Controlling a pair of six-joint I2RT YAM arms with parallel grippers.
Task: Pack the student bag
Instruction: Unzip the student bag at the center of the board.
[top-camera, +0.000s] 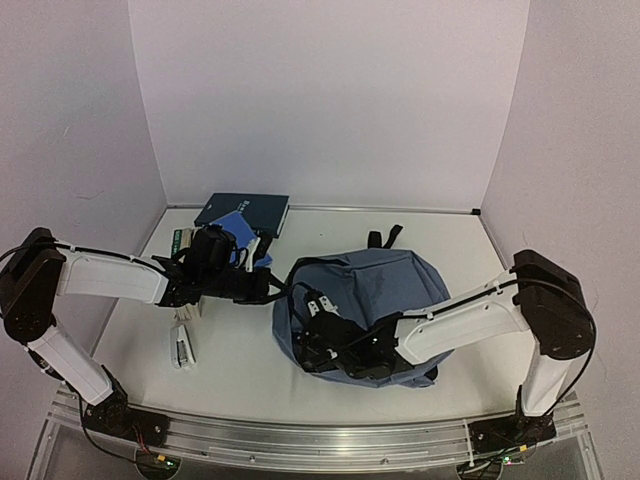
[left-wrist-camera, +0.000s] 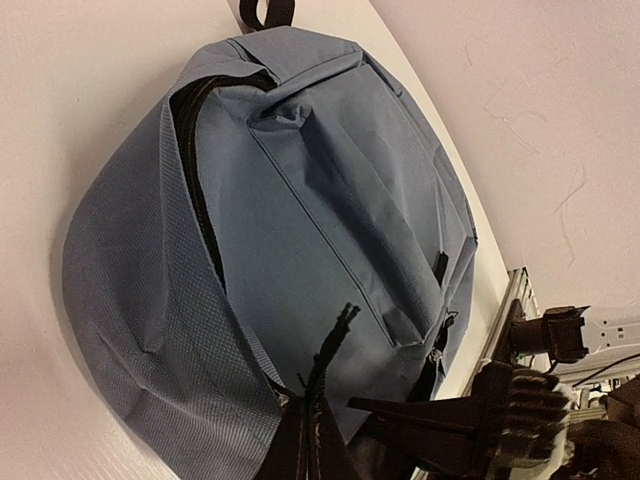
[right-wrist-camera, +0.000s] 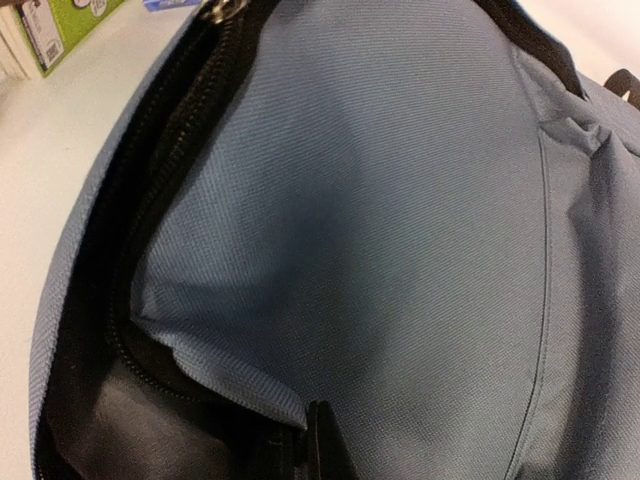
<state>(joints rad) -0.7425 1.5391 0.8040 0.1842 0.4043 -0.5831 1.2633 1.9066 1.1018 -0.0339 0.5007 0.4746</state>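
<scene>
The student bag (top-camera: 385, 285), blue-grey fabric, lies on the table right of centre with its zipped mouth (right-wrist-camera: 150, 250) partly open and dark lining showing. My left gripper (top-camera: 272, 287) is shut on a frayed black strip (left-wrist-camera: 335, 350) at the student bag's (left-wrist-camera: 300, 200) near-left edge. My right gripper (top-camera: 316, 312) reaches in from the right and is shut on the student bag's (right-wrist-camera: 400, 200) blue fabric flap at the rim of the mouth; its fingertips (right-wrist-camera: 320, 430) pinch that edge. In the left wrist view the right gripper's black body (left-wrist-camera: 520, 400) shows at the lower right.
A dark blue book (top-camera: 243, 212) lies at the back left, with more books (top-camera: 185, 240) stacked under the left arm. A green-and-white book (right-wrist-camera: 60, 25) shows in the right wrist view. A small white item (top-camera: 182, 345) lies near the left front. White walls enclose the table.
</scene>
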